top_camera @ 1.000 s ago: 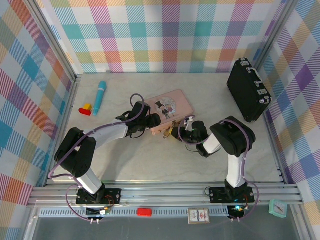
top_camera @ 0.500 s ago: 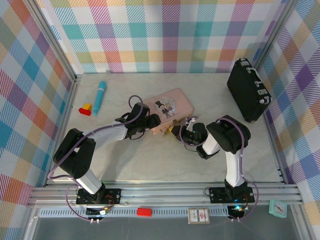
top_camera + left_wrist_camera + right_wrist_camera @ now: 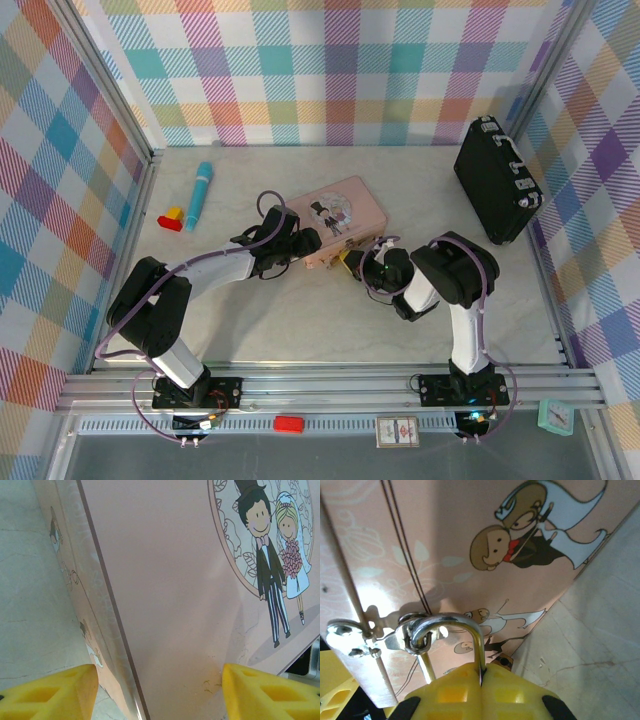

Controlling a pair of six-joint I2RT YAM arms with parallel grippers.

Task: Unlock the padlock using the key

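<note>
One second on, the right hand [image 3: 481,672], edged closer to the pink tin [image 3: 445,540], is pinching the padlock [image 3: 452,622] hanging from its clasp [image 3: 395,637], while the left hand [image 3: 157,690] is straddling the tin's edge, spread wide.

Pale table [image 3: 300,320]: pink tin [image 3: 345,212], black case [image 3: 497,180]

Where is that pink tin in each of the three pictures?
Top external: pink tin mid-table, lid up.
Left wrist: tin lid and one side wall, centre and right.
Right wrist: tin wall across top and left, padlock looped through its clasp.
Shared landmark: cartoon wedding couples printed on the tin.
</note>
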